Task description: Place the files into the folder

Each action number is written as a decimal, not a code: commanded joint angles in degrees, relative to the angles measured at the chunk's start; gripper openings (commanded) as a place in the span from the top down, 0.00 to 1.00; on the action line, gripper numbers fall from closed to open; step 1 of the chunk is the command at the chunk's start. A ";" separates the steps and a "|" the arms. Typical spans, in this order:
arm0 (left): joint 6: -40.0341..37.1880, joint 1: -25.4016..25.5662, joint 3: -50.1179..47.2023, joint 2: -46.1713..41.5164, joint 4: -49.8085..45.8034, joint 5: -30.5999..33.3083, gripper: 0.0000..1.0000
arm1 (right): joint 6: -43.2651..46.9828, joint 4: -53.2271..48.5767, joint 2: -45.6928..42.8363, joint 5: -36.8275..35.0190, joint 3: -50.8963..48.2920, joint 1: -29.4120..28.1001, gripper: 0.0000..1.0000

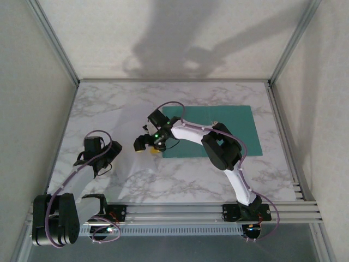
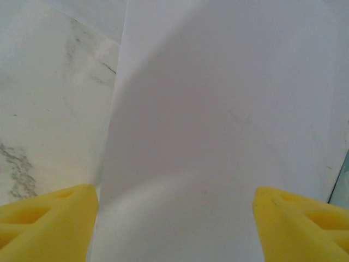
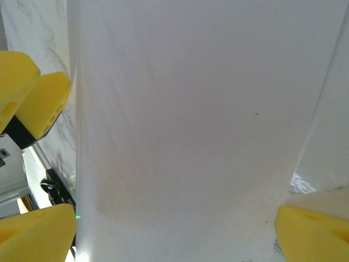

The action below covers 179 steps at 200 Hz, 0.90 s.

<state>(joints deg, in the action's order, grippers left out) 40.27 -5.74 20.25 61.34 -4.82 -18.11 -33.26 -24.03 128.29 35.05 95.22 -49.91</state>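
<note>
Grey-veined marble tabletop (image 1: 218,180) beneath both arms. Your left gripper (image 2: 173,199) stands wide and holds nothing. The white paper files (image 2: 218,109) lie directly under and ahead of it, spanning the gap between its fingers. Your right gripper (image 3: 174,215) is likewise spread wide over the paper, with nothing pinched. The teal folder (image 1: 240,131) lies flat just beyond the right gripper and to its right, partly under that arm and well apart from the left gripper.

Step in hand, as judged: taking hold of the sheets. Thin paper lying flat gives no purchase to a straight descent. Work one finger under a raised edge, close gently, and slide the sheets towards the folder rather than lifting them high.

Count: one folder; two grippers; at least two overlapping sheets, the exact number not readable.
</note>
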 commanded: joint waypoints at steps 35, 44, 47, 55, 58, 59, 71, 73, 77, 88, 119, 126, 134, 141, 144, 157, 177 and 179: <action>0.29 0.07 -0.19 0.01 2.12 -1.71 0.25 | -3.95 5.25 -0.41 4.83 -2.24 -1.20 0.01; 0.41 0.11 -0.11 -0.06 2.21 -1.79 0.25 | -4.16 5.55 -0.33 5.10 -2.14 -1.35 0.01; 0.42 0.11 -0.12 -0.01 2.20 -1.81 0.25 | -4.19 5.57 -0.28 5.13 -2.06 -1.41 0.01; 0.42 0.11 -0.12 -0.05 2.36 -1.78 0.25 | -4.32 5.70 -0.16 5.19 -1.88 -1.48 0.01; 0.42 0.11 -0.12 0.01 2.31 -1.82 0.25 | -4.33 5.74 -0.07 5.32 -1.79 -1.61 0.01; 0.42 0.07 -0.12 0.01 2.29 -1.83 0.25 | -4.39 5.75 -0.06 5.35 -1.75 -1.56 0.01; 0.38 0.11 -0.03 0.01 2.34 -1.86 0.25 | -4.75 6.16 0.08 5.61 -1.73 -1.67 0.01; 0.41 0.11 0.03 0.12 2.31 -1.87 0.25 | -4.72 6.25 0.09 5.57 -1.73 -1.74 0.01; 0.42 0.11 -0.02 0.10 2.33 -1.92 0.25 | -4.81 6.26 0.12 5.61 -1.73 -1.76 0.01; 0.38 0.07 0.02 0.10 2.41 -1.98 0.25 | -5.01 6.42 0.18 5.61 -1.66 -1.74 0.01; 0.62 0.11 -0.06 0.01 2.54 -2.33 0.25 | -5.93 7.51 0.38 6.07 -1.87 -1.85 0.01; 0.71 0.11 -0.12 0.07 2.65 -2.43 0.25 | -6.28 7.95 0.43 6.14 -1.87 -1.89 0.01; 0.82 0.10 -0.21 0.01 2.76 -2.41 0.25 | -6.63 8.35 0.56 6.26 -1.84 -1.89 0.01; 0.86 0.11 -0.22 -0.06 2.91 -2.53 0.25 | -7.09 8.81 0.64 6.50 -1.95 -1.96 0.01; 0.86 0.07 -0.29 -0.08 2.97 -2.59 0.25 | -7.22 8.99 0.71 6.62 -1.97 -1.98 0.01; 0.94 0.09 -0.59 -0.02 3.16 -2.68 0.25 | -7.98 9.95 0.90 7.08 -2.12 -2.16 0.01; 0.98 0.11 -0.78 -0.16 3.24 -2.84 0.25 | -8.51 10.72 1.09 7.37 -2.06 -2.38 0.01; 1.02 0.11 -0.82 -0.23 3.24 -2.84 0.25 | -8.52 10.77 1.11 7.37 -2.06 -2.38 0.01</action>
<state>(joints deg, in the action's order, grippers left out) 40.71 -5.74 20.21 61.34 -2.48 -19.99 -40.21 -15.22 128.25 40.73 93.71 -51.33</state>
